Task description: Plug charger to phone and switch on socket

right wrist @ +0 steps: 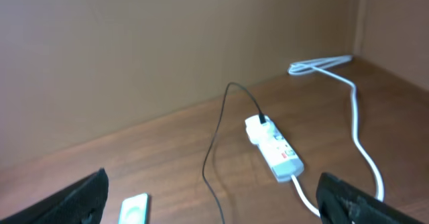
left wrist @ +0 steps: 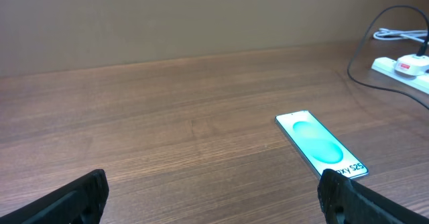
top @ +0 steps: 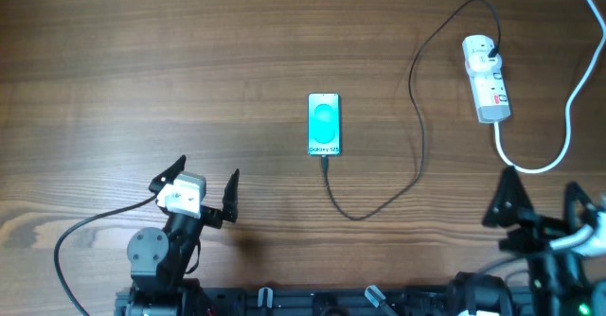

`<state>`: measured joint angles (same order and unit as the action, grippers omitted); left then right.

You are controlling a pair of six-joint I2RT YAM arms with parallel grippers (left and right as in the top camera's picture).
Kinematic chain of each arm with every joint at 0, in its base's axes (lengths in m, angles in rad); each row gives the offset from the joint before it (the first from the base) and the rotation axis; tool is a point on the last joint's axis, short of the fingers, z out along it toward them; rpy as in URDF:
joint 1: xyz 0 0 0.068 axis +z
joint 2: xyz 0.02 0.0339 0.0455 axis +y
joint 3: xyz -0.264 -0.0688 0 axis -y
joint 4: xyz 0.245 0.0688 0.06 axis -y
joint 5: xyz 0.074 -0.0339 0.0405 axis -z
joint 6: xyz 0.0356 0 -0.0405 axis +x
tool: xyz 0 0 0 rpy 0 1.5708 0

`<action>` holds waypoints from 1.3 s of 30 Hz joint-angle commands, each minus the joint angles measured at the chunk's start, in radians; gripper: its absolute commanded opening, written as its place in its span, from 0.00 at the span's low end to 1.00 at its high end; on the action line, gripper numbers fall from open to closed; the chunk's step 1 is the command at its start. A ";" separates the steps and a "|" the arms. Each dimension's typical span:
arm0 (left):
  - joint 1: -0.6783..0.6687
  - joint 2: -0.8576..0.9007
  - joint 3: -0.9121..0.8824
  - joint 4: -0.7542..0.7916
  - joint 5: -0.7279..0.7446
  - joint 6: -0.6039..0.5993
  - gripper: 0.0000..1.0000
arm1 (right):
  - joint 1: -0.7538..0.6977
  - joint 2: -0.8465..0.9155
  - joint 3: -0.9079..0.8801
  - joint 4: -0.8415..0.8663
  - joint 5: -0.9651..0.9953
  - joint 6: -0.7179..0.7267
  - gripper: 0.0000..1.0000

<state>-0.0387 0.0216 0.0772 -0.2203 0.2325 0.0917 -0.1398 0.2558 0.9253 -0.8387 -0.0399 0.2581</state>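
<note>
The phone [top: 324,124] lies flat mid-table, cyan screen up, its white "Galaxy S25" strip at the near end. The charger's thin black cable [top: 418,127] runs from the phone's near end in a loop up to the adapter on the white socket strip [top: 485,91] at the far right; its tip sits at the phone's port. My left gripper [top: 203,185] is open and empty, near left of the phone. My right gripper [top: 538,201] is open and empty, near the front right. The phone [left wrist: 322,143] and socket [left wrist: 405,66] show in the left wrist view; the socket [right wrist: 273,154] and phone [right wrist: 135,208] show in the right wrist view.
The socket's thick white cord [top: 568,117] curves from the strip's near end out to the far right corner. A brown wall [right wrist: 167,43] stands behind the table.
</note>
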 commanded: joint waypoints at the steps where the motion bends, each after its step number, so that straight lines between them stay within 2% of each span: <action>1: -0.004 -0.001 -0.008 0.004 -0.002 -0.007 1.00 | 0.008 -0.123 -0.243 0.163 -0.101 -0.048 1.00; 4: -0.004 -0.001 -0.008 0.004 -0.002 -0.007 1.00 | 0.039 -0.229 -0.473 0.392 -0.104 -0.031 1.00; 6: -0.004 -0.001 -0.008 0.004 -0.002 -0.007 1.00 | 0.040 -0.253 -0.590 0.532 -0.072 0.033 1.00; 8: -0.004 -0.001 -0.008 0.004 -0.002 -0.007 1.00 | 0.062 -0.253 -0.680 0.653 -0.012 0.087 1.00; 13: -0.004 -0.001 -0.008 0.004 -0.002 -0.007 1.00 | 0.130 -0.253 -0.856 0.870 0.051 0.086 0.99; 18: -0.004 -0.001 -0.008 0.004 -0.002 -0.007 1.00 | 0.129 -0.253 -0.921 0.866 0.075 0.083 0.99; 39: -0.004 -0.001 -0.008 0.004 -0.002 -0.007 1.00 | 0.129 -0.252 -0.921 0.851 0.077 0.060 1.00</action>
<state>-0.0387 0.0216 0.0757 -0.2195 0.2325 0.0917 -0.0154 0.0193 0.0078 0.0086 0.0238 0.3275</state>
